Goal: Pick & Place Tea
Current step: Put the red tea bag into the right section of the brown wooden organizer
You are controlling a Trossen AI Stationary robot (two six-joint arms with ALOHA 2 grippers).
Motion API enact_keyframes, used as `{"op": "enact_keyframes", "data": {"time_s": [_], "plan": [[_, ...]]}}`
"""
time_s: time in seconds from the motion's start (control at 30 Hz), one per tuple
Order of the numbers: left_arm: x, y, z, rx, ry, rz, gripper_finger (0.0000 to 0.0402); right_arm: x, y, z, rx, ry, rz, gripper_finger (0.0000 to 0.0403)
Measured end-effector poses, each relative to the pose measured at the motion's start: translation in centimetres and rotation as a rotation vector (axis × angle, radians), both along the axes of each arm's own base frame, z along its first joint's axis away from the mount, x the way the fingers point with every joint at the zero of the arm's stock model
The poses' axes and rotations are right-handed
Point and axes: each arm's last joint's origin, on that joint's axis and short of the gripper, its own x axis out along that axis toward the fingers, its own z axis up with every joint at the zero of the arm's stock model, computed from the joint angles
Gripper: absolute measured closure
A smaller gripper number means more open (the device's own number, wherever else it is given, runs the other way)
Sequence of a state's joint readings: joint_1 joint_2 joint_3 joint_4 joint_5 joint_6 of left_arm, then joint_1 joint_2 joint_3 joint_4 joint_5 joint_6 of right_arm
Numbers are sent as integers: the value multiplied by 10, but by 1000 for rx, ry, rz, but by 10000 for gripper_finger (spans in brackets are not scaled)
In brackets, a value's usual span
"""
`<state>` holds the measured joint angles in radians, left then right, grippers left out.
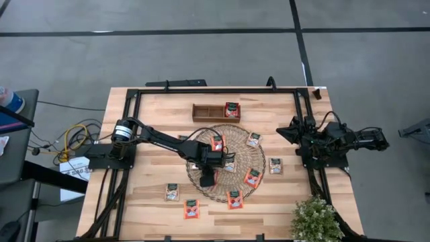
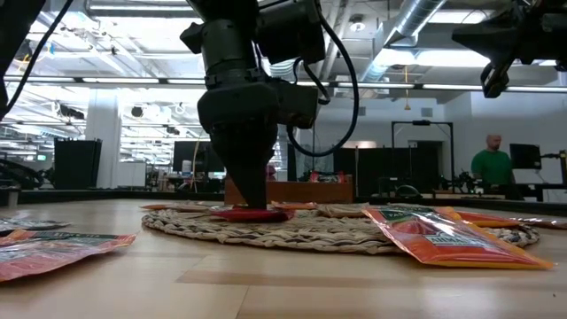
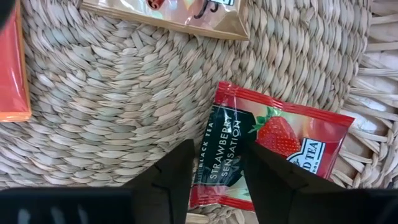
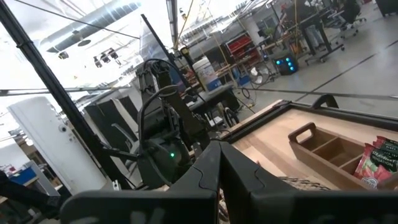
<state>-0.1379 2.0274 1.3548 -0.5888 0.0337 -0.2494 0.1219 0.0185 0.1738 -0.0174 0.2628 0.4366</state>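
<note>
Left wrist view: left hand (image 3: 214, 165) down over a red strawberry tea packet (image 3: 267, 146), fingers (image 3: 171, 177) parted a little and straddling the packet's dark green label edge, tips touching or nearly touching the foil; not closed on it. Packet flat on the round woven mat (image 3: 112, 106), close to the mat's looser outer weave. Beside it on the mat, edge of a beige packet (image 3: 180, 12) and edge of another red one (image 3: 11, 68).

Seen from above: left hand (image 1: 207, 176) at the mat's (image 1: 232, 138) near-left part, arm reaching in from the surface's left side. More tea packets scattered over the mat (image 1: 252, 177) and off it on the wooden surface (image 1: 154, 121): one beige (image 1: 275, 166) just right of the mat, one beige (image 1: 173, 192) and one red (image 1: 192, 209) toward the front left. Red packets standing in the small wooden tray (image 1: 216, 111) behind the mat.

Right hand (image 1: 285, 133) held up off the surface at the right side, away from the packets; fingers pressed together in its own wrist view (image 4: 217, 165), holding nothing. Potted plant (image 1: 316, 218) at the front right corner.

Low view: person (image 2: 490, 164) in green far back in the room.
</note>
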Motion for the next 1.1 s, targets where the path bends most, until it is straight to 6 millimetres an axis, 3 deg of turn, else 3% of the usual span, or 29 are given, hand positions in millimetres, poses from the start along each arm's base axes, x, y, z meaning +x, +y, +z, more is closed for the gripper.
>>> {"op": "enact_keyframes", "data": {"time_s": [0.83, 1.1], "plan": [[-1, 0, 8, 5, -33, 10, 395, 0, 0, -1, -1, 5, 0, 402], [-2, 0, 20, 1, -59, 9, 401, 0, 0, -1, -1, 5, 0, 402]]}}
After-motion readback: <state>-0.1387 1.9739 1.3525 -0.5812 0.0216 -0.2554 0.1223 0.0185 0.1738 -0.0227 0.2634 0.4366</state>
